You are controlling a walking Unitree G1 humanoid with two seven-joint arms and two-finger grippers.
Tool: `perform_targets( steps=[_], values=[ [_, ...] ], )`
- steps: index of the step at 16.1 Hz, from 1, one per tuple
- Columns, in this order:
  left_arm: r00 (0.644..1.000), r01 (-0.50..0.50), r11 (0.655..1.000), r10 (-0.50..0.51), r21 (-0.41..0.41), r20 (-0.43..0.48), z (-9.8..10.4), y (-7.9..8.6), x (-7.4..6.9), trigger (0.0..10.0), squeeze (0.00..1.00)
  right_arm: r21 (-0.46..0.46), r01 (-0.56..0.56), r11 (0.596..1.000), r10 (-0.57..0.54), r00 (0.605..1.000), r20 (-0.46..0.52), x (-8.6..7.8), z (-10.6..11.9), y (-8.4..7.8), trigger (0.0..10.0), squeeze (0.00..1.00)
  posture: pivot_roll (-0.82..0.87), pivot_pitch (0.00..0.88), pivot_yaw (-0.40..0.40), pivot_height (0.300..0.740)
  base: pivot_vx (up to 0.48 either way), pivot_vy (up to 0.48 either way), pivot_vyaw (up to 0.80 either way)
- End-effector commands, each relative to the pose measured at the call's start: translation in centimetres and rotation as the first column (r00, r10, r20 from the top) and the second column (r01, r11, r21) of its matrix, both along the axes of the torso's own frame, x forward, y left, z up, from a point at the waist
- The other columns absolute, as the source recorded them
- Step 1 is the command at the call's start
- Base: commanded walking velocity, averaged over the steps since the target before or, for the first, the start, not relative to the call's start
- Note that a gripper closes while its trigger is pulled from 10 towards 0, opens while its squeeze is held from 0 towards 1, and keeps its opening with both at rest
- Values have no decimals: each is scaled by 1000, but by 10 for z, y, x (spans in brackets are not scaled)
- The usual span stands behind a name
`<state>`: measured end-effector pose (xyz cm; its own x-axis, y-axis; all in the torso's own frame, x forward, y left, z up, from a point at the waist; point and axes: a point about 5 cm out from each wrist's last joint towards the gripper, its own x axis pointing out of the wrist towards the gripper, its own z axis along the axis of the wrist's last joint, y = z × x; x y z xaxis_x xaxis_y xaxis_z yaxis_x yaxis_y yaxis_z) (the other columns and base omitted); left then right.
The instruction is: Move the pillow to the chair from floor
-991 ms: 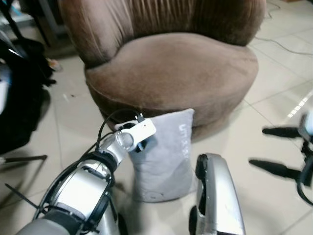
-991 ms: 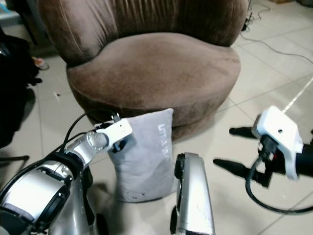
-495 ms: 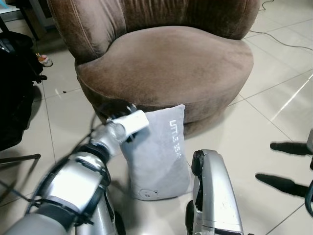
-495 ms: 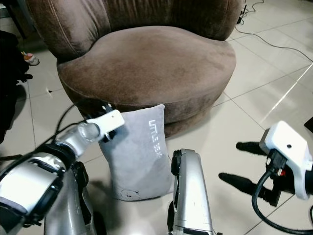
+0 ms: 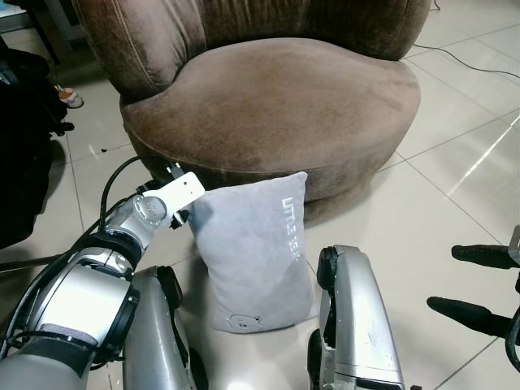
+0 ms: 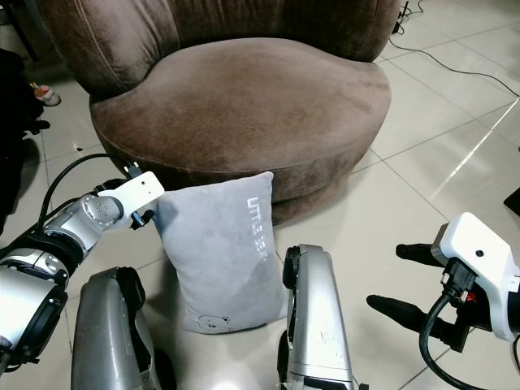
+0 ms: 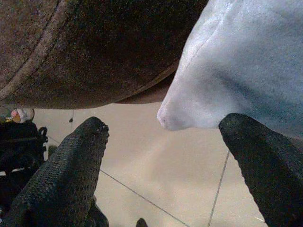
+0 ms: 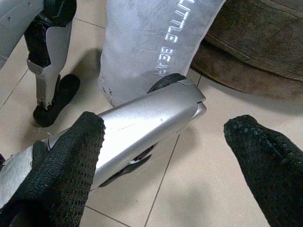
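A grey pillow [image 5: 252, 252] printed "LITTLE BEAR" stands upright on the tiled floor, leaning against the base of a round brown chair [image 5: 276, 97]. My left gripper [image 7: 165, 125] is at the pillow's upper left corner, open, and the corner [image 7: 175, 116] pokes between its spread fingers without being pinched. In the left eye view its white wrist [image 5: 175, 193] sits just left of the pillow. My right gripper [image 6: 388, 276] hovers open over bare floor, well to the right of the pillow. The chair's seat has nothing on it.
My two silver legs [image 5: 357, 325] stand on either side of the pillow's lower part. A black object [image 5: 20, 162] stands at the left. A cable [image 5: 463, 61] runs over the tiles at the far right. Open floor lies to the right.
The camera has shifted. My left wrist has drawn back to the left, off the front of the pillow's top corner. The pillow still stands against the chair.
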<state>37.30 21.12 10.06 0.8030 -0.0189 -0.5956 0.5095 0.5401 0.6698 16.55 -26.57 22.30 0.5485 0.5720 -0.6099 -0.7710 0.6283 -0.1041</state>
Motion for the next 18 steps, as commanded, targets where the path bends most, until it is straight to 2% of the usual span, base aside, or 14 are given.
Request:
perform_targets(
  steps=[1, 2, 4, 6, 8, 11, 12, 13, 18],
  values=[
    [1000, 19, 1000, -19, -14, -8, -1, -6, 0, 10000, 0, -2, -16, 1000, 16, 1000, 16, -1, 3, 2, 10000, 0, -521, 135, 18, 386, 0, 0, 0],
    [1000, 29, 1000, -29, -13, -10, -2, -9, 0, 10000, 0, -2, -18, 1000, 18, 1000, 15, -2, 3, 3, 10000, 0, -521, 135, 18, 386, 0, 0, 0],
    [999, 41, 998, -41, -51, -11, -4, -27, 2, 10000, 0, -3, -26, 1000, 26, 1000, 16, -2, 5, 4, 10000, 0, -535, 137, 10, 386, 0, 0, 0],
    [999, 46, 998, -47, -54, -18, -7, -38, 2, 10000, 0, -5, -26, 1000, 26, 1000, 15, -5, 11, 2, 10000, 0, -567, 151, 5, 386, 0, 0, 0],
    [998, 56, 998, -57, -24, -25, -11, -43, 1, 10000, 0, -16, -15, 1000, 15, 1000, 4, -10, 13, 0, 10000, 0, -586, 158, 0, 386, 0, 0, 0],
    [999, 28, 998, -30, -59, -31, -17, -49, -2, 10000, 0, -26, 2, 1000, -2, 1000, -5, -15, 15, -2, 10000, 0, -602, 164, 1, 386, 0, 0, 0],
    [999, 25, 998, -27, -66, -30, -17, -49, -2, 1098, 0, -26, 5, 1000, -5, 1000, -4, -16, 16, -3, 10000, 0, -604, 164, 2, 386, 0, 0, 0],
    [998, 26, 994, -32, -106, -61, -21, -53, -4, 0, 0, -24, 10, 1000, -11, 1000, -6, -17, 16, -2, 10000, 0, -604, 165, 3, 386, 0, 0, 0],
    [995, 14, 986, -30, -166, -96, -25, -58, -7, 0, 0, -25, 14, 1000, -15, 1000, -13, -20, 15, -2, 10000, 0, -603, 167, 1, 386, 0, 0, 0]
  ],
)
